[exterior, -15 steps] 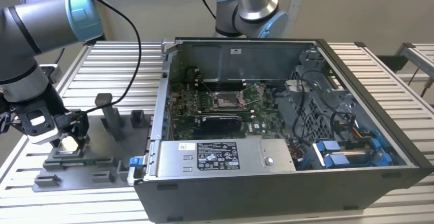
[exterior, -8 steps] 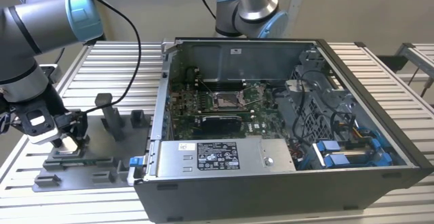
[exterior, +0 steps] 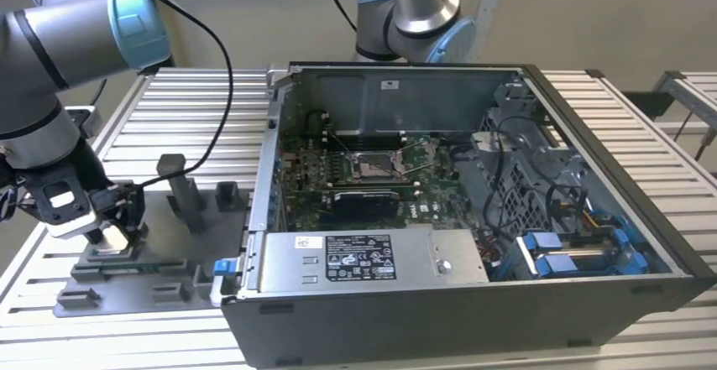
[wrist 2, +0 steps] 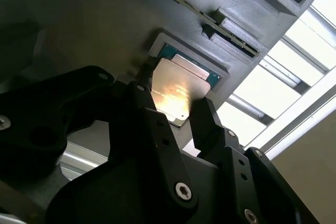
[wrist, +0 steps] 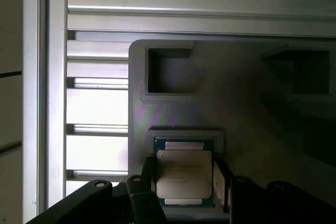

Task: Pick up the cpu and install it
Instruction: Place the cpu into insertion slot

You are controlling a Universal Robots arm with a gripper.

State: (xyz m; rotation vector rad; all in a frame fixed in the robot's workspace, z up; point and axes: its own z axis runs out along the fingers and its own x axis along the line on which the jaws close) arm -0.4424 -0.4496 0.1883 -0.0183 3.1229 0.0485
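The cpu point(wrist: 185, 174) lies flat in a shallow square pocket of the grey printed fixture tray point(exterior: 168, 290). The tray sits on the slatted table at the exterior view's left, just beside the open computer case point(exterior: 448, 320). The gripper point(exterior: 107, 231) is down over that pocket. In both wrist views its two black fingers point(wrist: 148, 179) stand against opposite edges of the chip, so it appears clenched on the cpu, which is not yet lifted out of the pocket. The chip should handle as a light, stiff, thin plate. Its pale metal lid is smooth and likely slippery, and the green substrate rim showing around it looks the more delicate part. The underside contacts are presumably fragile too. The sound hold is therefore the one shown, across two opposite side edges and kept level, with modest squeeze. Deep inside the case, well apart from the tray, the dark metal-framed socket point(exterior: 375, 164) sits on the green motherboard point(exterior: 302, 177). There is faint print on the chip's lid and a black-and-white label on the silver power supply point(exterior: 370, 257), but none of it can be made out.
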